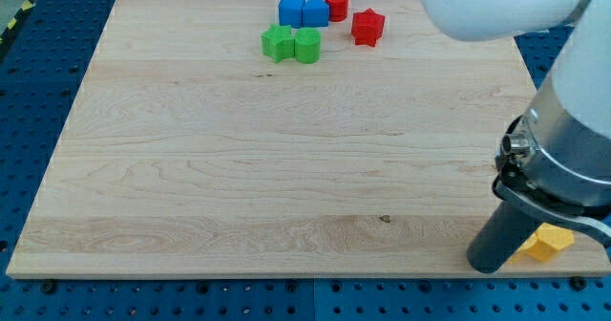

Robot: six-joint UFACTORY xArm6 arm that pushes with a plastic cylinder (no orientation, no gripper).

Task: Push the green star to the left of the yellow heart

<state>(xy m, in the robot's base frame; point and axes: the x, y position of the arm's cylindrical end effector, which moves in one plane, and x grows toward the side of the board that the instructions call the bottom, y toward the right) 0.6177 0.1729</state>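
White-and-grey arm descending from the view's top right, its dark rod upright, my tip (486, 265) at the near right.

Rod partly hides a yellow block (551, 242).

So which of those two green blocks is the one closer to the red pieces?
The rounder green block, on the view's right of the pair. The green star touches its left side, farther from the red star and red cylinder.

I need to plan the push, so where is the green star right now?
The green star sits near the view's top, left of centre, touching the green round block on its right, just below the blue blocks, far from my tip.
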